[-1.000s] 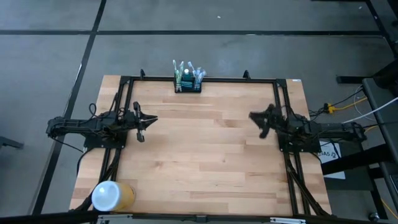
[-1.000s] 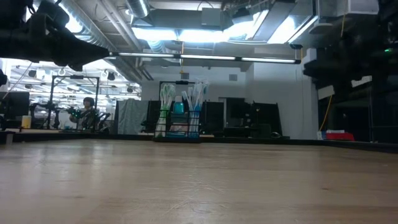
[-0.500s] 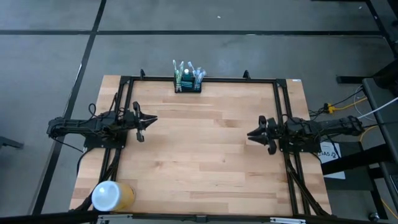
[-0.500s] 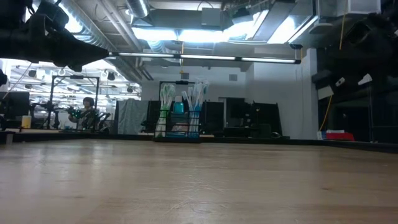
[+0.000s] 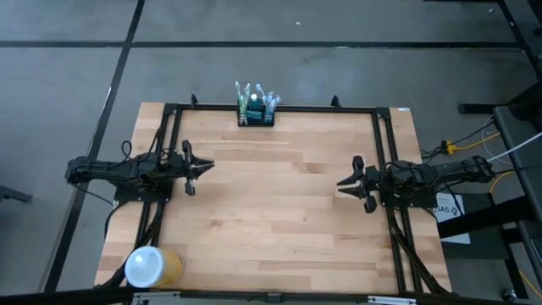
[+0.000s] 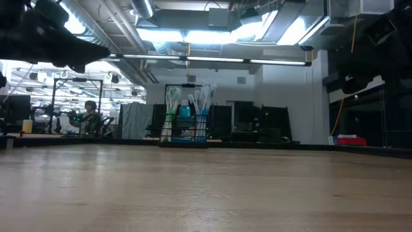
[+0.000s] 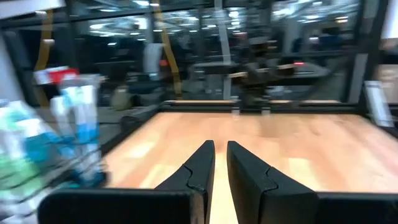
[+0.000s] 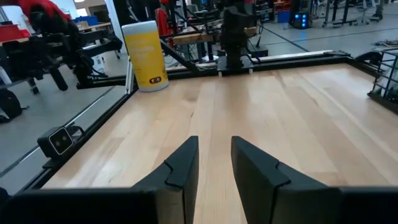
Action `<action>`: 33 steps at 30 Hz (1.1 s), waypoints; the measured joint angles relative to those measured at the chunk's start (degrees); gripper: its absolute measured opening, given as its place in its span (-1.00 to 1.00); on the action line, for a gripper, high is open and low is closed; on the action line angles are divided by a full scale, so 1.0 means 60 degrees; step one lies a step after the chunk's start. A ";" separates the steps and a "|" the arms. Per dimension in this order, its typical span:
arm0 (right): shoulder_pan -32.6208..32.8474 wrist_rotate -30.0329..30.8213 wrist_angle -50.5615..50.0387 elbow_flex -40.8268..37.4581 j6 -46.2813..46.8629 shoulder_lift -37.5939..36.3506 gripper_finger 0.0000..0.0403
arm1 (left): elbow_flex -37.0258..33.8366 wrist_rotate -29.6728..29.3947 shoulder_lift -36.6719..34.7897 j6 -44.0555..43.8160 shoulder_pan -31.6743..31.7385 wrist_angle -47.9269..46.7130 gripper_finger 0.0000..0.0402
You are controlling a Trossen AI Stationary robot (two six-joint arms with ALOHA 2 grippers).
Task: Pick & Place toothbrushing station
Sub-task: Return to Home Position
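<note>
The toothbrushing station [image 5: 255, 113], a small black rack with several pale brushes standing in it, sits on its base at the middle of the wooden table's far edge; it also shows in the low view [image 6: 187, 122] and blurred in the left wrist view [image 7: 56, 137]. My left gripper [image 5: 207, 164] hovers level at the table's left side, pointing right, its fingers [image 7: 199, 168] almost together with nothing between. My right gripper [image 5: 341, 182] hovers level at the right side, pointing left, slightly open and empty [image 8: 214, 140]. Both are well short of the station.
A white-and-yellow cylinder [image 5: 152, 266] stands at the table's near left corner, also in the right wrist view [image 8: 144, 56]. A black frame [image 5: 279, 108] borders the tabletop. Bare wood lies between the two grippers. A person sits far off in the room [image 6: 90, 116].
My right gripper has swung toward the table's near edge and turned, from pointing at the far left to pointing straight left, and it has rolled at the wrist. It then held still. The station has stayed where it was.
</note>
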 joint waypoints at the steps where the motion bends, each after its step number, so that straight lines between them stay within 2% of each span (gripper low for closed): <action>1: 0.0000 0.0000 0.0000 0.0000 0.0023 0.0000 -0.51 | 0.0000 0.0001 0.0000 -0.0001 -0.0283 0.0000 -0.80; 6: 0.0000 0.0000 0.0011 0.0000 0.0024 -0.0007 -0.51 | 0.0000 0.0131 0.0002 -0.0003 -0.1191 -0.0004 -0.81; 12: 0.0003 -0.0005 0.0025 0.0000 -0.0008 -0.0007 -0.51 | 0.0000 0.0624 0.0009 -0.0004 -0.0876 -0.0066 -0.82; 33: 0.0004 -0.0073 0.0002 0.0000 -0.0014 0.0007 -0.51 | 0.0000 0.0601 0.0009 0.0000 -0.0787 -0.0066 -0.80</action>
